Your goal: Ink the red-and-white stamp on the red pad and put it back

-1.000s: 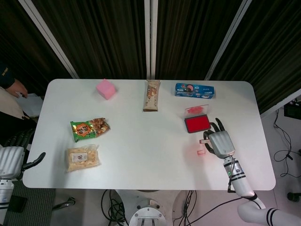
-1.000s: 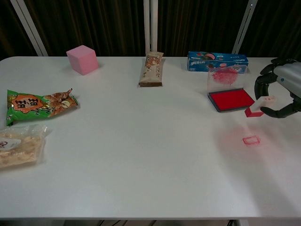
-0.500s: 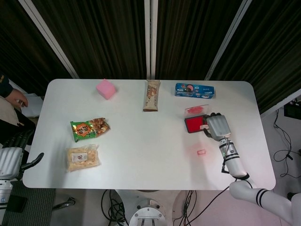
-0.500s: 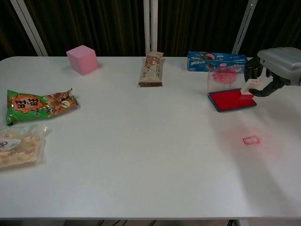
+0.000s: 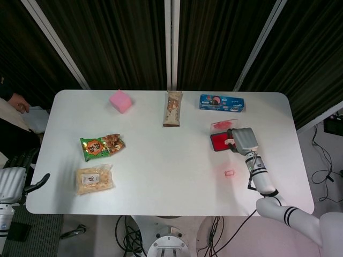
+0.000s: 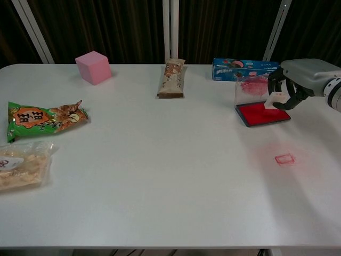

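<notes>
My right hand (image 6: 299, 81) (image 5: 244, 140) grips the red-and-white stamp (image 6: 276, 100) and holds it over the right part of the red ink pad (image 6: 258, 113) (image 5: 220, 142). The stamp's lower end is at the pad's surface; contact cannot be told. In the head view the stamp shows at the fingertips. The pad's clear lid (image 6: 251, 87) stands open behind it. A small red stamped outline (image 6: 284, 158) (image 5: 229, 173) marks the table in front of the pad. My left hand (image 5: 13, 181) hangs off the table's left front corner, fingers apart, holding nothing.
A blue biscuit box (image 6: 246, 69) lies just behind the pad. A snack bar (image 6: 172, 78) and a pink cube (image 6: 93, 67) sit along the back. A green snack bag (image 6: 41, 118) and a clear cracker bag (image 6: 21, 166) lie at the left. A person's hand (image 5: 19, 101) shows beyond the left edge.
My right hand has carried the stamp from beside the red outline back and to the left, onto the ink pad. The left hand has stayed where it was.
</notes>
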`<state>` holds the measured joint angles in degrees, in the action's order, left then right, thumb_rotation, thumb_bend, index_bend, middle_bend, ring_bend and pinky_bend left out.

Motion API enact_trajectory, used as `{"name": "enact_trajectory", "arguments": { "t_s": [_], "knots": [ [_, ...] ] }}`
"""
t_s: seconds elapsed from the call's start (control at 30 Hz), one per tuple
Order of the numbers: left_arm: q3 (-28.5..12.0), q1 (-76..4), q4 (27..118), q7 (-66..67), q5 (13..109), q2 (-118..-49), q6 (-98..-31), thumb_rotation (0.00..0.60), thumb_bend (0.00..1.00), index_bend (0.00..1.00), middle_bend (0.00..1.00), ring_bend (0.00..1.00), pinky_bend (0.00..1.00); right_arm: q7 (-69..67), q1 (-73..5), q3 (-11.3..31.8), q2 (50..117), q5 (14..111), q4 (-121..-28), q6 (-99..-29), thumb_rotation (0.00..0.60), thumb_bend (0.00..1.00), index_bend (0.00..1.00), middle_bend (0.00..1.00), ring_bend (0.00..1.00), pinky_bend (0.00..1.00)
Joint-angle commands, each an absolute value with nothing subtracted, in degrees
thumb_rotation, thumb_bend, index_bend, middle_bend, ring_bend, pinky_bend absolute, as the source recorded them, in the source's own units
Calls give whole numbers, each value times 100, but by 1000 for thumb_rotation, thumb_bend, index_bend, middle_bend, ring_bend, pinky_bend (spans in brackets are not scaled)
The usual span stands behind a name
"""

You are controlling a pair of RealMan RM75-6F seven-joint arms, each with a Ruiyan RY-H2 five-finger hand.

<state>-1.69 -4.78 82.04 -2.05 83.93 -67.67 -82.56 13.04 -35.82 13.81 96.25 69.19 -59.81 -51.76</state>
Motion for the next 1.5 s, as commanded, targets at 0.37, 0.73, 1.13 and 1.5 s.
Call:
{"name": "enact_trajectory", "arguments": {
  "t_s": [0.37, 0.73, 1.13, 1.5],
  "knots": [
    [-199, -551, 8144, -216, 8315, -6801, -8102, 18, 149, 84, 120, 118, 205, 1420, -3846, 1404, 9789, 6608, -5608, -4841, 600, 302, 635, 550, 603, 697],
    [-200, -568, 8082, -254, 8263, -6839, -8033, 15, 150, 84, 120, 118, 205, 2042, -4102, 1369, 9789, 6172, -5575, -4446, 600, 305, 640, 555, 603, 697],
    [-206, -567, 8089, -258, 8272, -6824, -8061, 15, 150, 84, 120, 118, 205, 2135, -4130, 1387, 9725, 5983, -5769, -4605, 600, 313, 645, 559, 604, 697],
    [-191, -567, 8176, -213, 8323, -6828, -8101, 14, 151, 84, 120, 118, 205, 2149, -3844, 1399, 8869, 6174, -7212, -5336, 600, 313, 645, 559, 604, 697]
  ]
}}
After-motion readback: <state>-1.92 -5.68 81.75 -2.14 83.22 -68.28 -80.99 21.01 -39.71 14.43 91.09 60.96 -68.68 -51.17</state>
